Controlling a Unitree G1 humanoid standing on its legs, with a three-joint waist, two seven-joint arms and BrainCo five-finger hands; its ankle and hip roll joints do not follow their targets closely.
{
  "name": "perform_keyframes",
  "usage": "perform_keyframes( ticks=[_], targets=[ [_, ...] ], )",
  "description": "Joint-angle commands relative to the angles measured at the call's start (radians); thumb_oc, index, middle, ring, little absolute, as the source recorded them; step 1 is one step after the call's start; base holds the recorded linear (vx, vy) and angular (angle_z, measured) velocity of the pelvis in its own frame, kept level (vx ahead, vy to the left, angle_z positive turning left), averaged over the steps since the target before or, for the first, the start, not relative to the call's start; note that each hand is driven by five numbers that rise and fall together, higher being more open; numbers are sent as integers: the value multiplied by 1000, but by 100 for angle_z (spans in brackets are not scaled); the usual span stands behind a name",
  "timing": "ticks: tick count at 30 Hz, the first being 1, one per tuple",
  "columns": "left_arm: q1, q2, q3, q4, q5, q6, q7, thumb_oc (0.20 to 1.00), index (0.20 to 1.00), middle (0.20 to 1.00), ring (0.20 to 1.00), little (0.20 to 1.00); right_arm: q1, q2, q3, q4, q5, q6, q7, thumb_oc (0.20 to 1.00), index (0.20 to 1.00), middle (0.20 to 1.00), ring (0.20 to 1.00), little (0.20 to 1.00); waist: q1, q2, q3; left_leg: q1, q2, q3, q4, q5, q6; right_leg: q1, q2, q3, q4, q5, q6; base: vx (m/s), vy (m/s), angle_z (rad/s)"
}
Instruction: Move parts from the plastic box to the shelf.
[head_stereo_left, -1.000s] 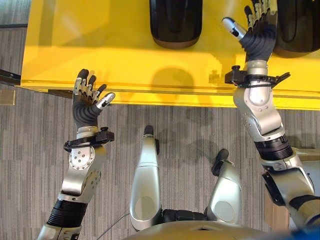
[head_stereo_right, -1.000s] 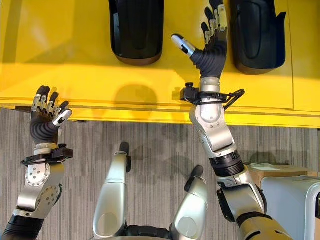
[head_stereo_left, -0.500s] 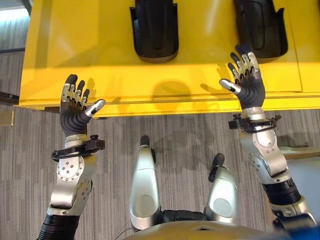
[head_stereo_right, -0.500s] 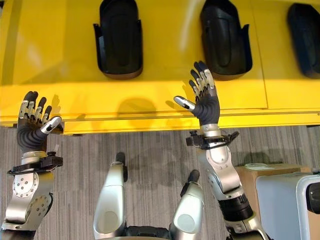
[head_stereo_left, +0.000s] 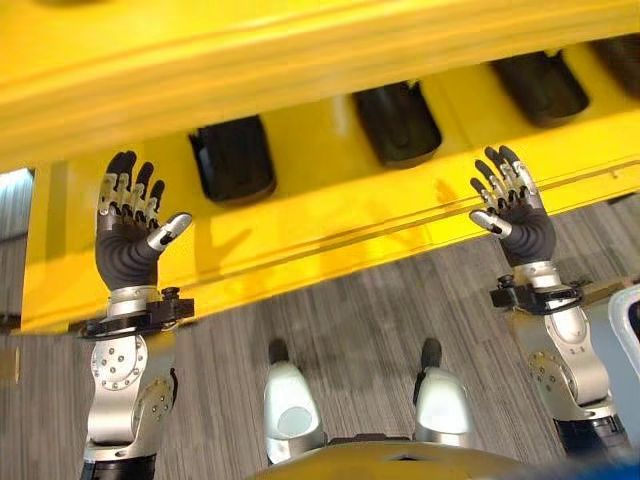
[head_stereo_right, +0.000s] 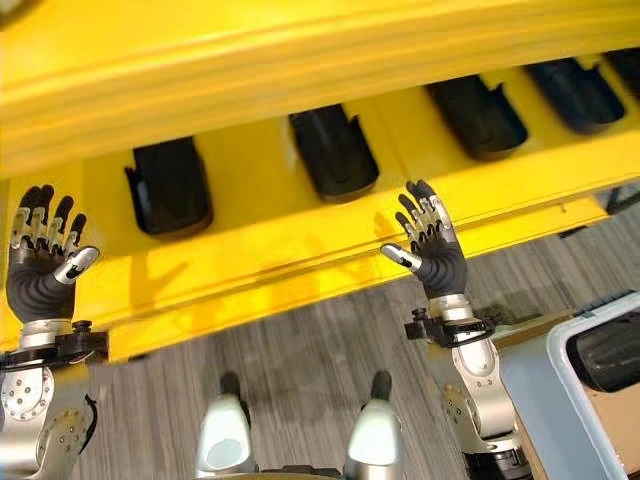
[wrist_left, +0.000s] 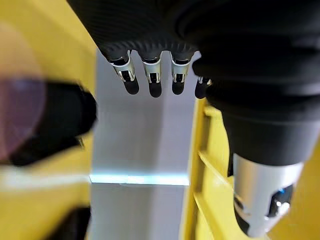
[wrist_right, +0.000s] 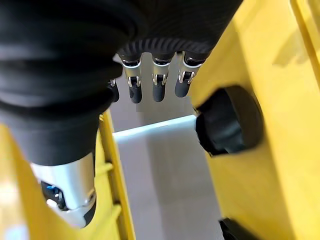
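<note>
Several black moulded parts lie in a row on the yellow shelf; one is toward the left, another sits mid-shelf, and more follow to the right. My left hand is raised in front of the shelf's left end, open and empty. At the shelf's front edge on the right, my right hand is also open with nothing in it. The grey plastic box stands at the lower right with a black part inside. A dark part shows past the right hand's fingers.
An upper yellow shelf board overhangs the row of parts. Grey striped carpet lies between me and the shelf. A brown cardboard piece sits in the plastic box.
My right hand has pulled back from beside a part on the shelf to the shelf's front edge. The camera has swung, so more parts and the upper board now show.
</note>
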Motion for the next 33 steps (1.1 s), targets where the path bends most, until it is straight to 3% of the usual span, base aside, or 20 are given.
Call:
perform_keyframes(
  ticks=[1,5,8,11,12,13,14,15,16,17,18,19,20,21,22,25,26,28,33],
  targets=[
    [12,7,-23,-39,3,-39,-24,1000,1000,1000,1000,1000,-16,4,-36,-46,37,-42,29,1000,1000,1000,1000,1000,4,18,-63,16,33,4,-123,203,59,-58,-20,7,197,-166,-50,-35,-97,-19],
    [12,3,-42,-42,6,-34,-34,1000,1000,1000,1000,1000,-47,-22,-15,-45,41,-40,30,1000,1000,1000,1000,1000,-3,37,-60,38,49,8,-130,248,61,-93,14,39,271,-204,-81,-36,-118,-18],
    [-4,-11,-63,-33,9,-28,-27,1000,1000,1000,1000,1000,-92,-54,13,-35,42,-45,25,1000,1000,1000,1000,1000,8,46,-61,38,60,-20,-151,377,52,-117,59,61,299,-237,-119,-14,-189,-21],
    [-19,-18,-84,-24,-2,-22,-35,1000,1000,1000,1000,1000,-86,-64,9,-39,40,-48,23,1000,1000,1000,1000,1000,20,52,-73,8,70,-35,-157,508,29,-103,81,36,257,-233,-147,24,-185,-7],
    [-26,-22,-92,-18,-8,-22,-38,1000,1000,1000,1000,1000,-85,-64,12,-31,44,-50,19,1000,1000,1000,1000,1000,26,41,-74,1,49,-55,-153,517,32,-90,76,26,230,-230,-150,35,-181,1],
    [-24,-25,-91,-17,-7,-22,-40,1000,1000,1000,1000,1000,-87,-65,17,-27,40,-50,20,1000,1000,1000,1000,1000,34,33,-76,-8,19,-94,-135,496,44,-79,81,28,186,-214,-152,22,-223,-4],
    [-17,-34,-86,-19,-11,-22,-41,1000,1000,1000,1000,1000,-89,-65,28,-18,36,-45,19,1000,1000,1000,1000,1000,48,20,-81,-18,-43,-151,-94,448,63,-69,88,35,128,-188,-155,19,-249,-12],
    [-5,-43,-73,-24,-11,-21,-45,1000,1000,1000,1000,1000,-91,-59,40,-11,43,-40,25,1000,1000,1000,1000,1000,60,10,-90,-26,-127,-195,-67,359,90,-56,100,44,66,-160,-153,6,-172,-15],
    [-4,-43,-72,-24,-12,-21,-46,1000,1000,1000,1000,1000,-91,-59,41,-11,43,-40,25,1000,1000,1000,1000,1000,60,10,-91,-31,-127,-196,-63,358,92,-55,100,44,58,-154,-152,40,-180,-30],
    [6,-51,-67,-25,-10,-18,-48,1000,1000,1000,1000,1000,-93,-54,49,-8,51,-36,35,1000,1000,1000,1000,1000,68,0,-98,-39,-183,-208,-42,288,107,-36,107,49,8,-132,-150,85,-254,-29],
    [32,-67,-52,-21,-15,-15,-56,1000,1000,1000,1000,1000,-100,-41,70,0,68,-19,57,1000,1000,1000,1000,1000,80,-16,-115,-26,-279,-167,-22,155,139,15,119,53,-88,-82,-141,83,-259,-31],
    [32,-67,-52,-21,-16,-15,-56,1000,1000,1000,1000,1000,-100,-41,70,0,68,-19,57,1000,1000,1000,1000,1000,81,-16,-116,-29,-279,-166,-23,158,139,14,120,54,-93,-76,-141,90,-221,-32],
    [47,-67,-38,-25,-5,-15,-63,1000,1000,1000,1000,1000,-100,-37,79,10,73,-11,71,1000,1000,1000,1000,1000,98,-17,-131,-31,-374,-160,-11,87,161,31,126,60,-138,-43,-137,53,-68,-63],
    [56,-71,-32,-30,-1,-16,-68,1000,1000,1000,1000,1000,-101,-34,83,12,71,-7,76,1000,1000,1000,1000,1000,104,-15,-141,-30,-426,-152,-18,43,176,35,132,60,-164,-27,-131,70,-64,-80],
    [58,-71,-32,-31,-1,-15,-68,1000,1000,1000,1000,1000,-100,-34,83,12,71,-7,76,1000,1000,1000,1000,1000,105,-15,-141,-28,-427,-150,-15,38,179,40,132,62,-169,-27,-130,59,-7,-76],
    [68,-92,-27,-46,3,-15,-70,1000,1000,1000,1000,1000,-93,-12,97,18,49,4,90,1000,1000,1000,1000,1000,122,7,-174,8,-536,-161,-80,1,222,57,172,82,-224,6,-116,72,31,-42],
    [65,-93,-31,-49,6,-16,-67,1000,1000,1000,1000,1000,-92,-8,95,20,43,5,89,1000,1000,1000,1000,1000,123,8,-176,4,-547,-175,-93,11,225,60,176,87,-233,12,-113,58,61,-32],
    [74,-95,-30,-49,4,-13,-82,1000,1000,1000,1000,1000,-70,1,84,6,32,16,105,1000,1000,1000,1000,1000,109,6,-191,42,-530,-167,-156,11,247,75,192,105,-254,19,-109,59,47,-38],
    [69,-76,-37,-43,17,0,-76,1000,1000,1000,1000,1000,-6,15,52,-9,21,28,110,1000,1000,1000,1000,1000,89,-6,-200,71,-510,-149,-210,24,264,83,194,101,-243,15,-112,30,52,-13]
  ],
)
